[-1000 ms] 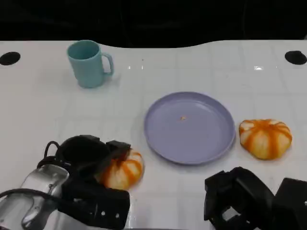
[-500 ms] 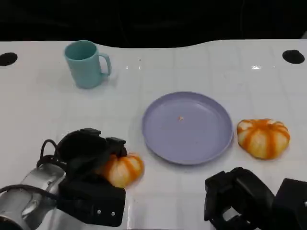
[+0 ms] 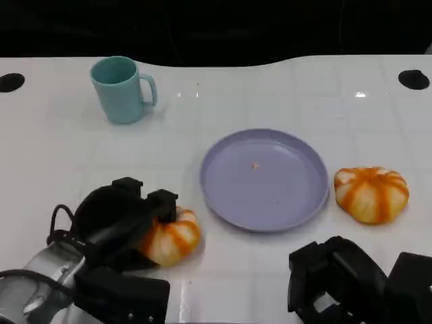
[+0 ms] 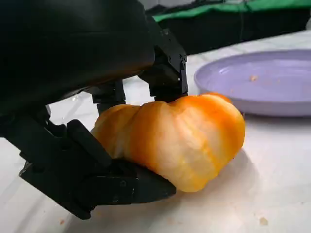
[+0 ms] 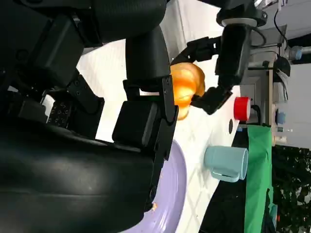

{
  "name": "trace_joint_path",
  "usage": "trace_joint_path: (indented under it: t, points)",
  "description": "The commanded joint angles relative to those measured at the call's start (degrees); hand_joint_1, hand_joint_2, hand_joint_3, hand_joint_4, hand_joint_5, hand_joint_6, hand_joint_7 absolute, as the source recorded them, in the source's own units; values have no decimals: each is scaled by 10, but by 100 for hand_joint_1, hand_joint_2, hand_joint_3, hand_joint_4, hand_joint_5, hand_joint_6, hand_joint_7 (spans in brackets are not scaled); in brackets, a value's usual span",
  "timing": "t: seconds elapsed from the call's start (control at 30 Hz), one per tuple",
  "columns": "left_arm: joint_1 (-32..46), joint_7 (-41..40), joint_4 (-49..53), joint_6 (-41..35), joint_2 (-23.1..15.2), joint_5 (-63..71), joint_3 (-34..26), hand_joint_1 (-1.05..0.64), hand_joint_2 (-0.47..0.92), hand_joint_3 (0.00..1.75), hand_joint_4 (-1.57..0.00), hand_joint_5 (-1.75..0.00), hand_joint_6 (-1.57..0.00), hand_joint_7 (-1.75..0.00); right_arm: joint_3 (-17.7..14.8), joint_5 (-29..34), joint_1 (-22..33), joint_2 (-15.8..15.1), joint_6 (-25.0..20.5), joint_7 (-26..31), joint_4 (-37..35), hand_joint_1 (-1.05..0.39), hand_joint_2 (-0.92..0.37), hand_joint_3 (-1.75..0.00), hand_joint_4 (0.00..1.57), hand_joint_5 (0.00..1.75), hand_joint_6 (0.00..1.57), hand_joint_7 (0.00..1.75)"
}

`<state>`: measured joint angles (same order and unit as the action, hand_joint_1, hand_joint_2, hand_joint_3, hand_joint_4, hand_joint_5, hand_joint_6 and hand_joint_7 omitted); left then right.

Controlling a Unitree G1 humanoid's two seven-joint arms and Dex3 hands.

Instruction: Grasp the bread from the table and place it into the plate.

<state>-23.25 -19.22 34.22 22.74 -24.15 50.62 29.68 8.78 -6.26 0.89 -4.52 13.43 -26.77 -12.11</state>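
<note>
- The left hand (image 3: 128,219) is wrapped around an orange striped bread (image 3: 172,236). Black fingers (image 4: 167,73) press on the top of the bread and more fingers sit under it, so the hand grips it.
- In the left wrist view the bread (image 4: 175,141) sits low on the white table (image 3: 283,88), and I cannot tell if it is lifted off yet.
- This bread is just beside the near left edge of the purple plate (image 3: 264,179). It is not in the plate.
- A second orange bread (image 3: 372,194) lies on the table just beside the right edge of the plate. Nothing touches it.
- The right hand (image 3: 337,280) is low at the near right side of the table. Nothing is in it, but I cannot tell how far apart its fingers are.
- A blue-green cup (image 3: 121,89) stands upright at the far left of the table, well apart from the plate.
- Compared with half a second ago, the left hand has turned a little and the bread has shifted slightly with it. The plate, the cup, the second bread and the right hand are in the same places as before.
</note>
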Motion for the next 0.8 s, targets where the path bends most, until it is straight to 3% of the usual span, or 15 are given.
trace_joint_path:
  t: [0.03,0.37,0.6,0.8]
  points:
    - [2,-62,1,30,-23,6,-6,-25,55,116,-82,-175,-65,-174,-6,0,-3,-6,7,0,-8,-105,-10,-128,154,127,157,100]
    - [5,-53,-43,40,-42,-12,-33,-22,55,124,-84,-175,-67,-175,-5,4,-8,-3,11,4,-15,-105,-10,-130,155,126,157,102]
    - [2,-30,-93,42,-54,-23,-58,-21,58,111,-83,-175,-66,-175,-3,7,-8,-1,9,7,-13,-105,-11,-129,154,127,157,101]
    - [3,-14,-136,42,-43,-36,-71,-21,58,110,-86,-175,-67,-175,-2,6,-1,-1,17,2,-11,-105,-13,-128,154,127,157,100]
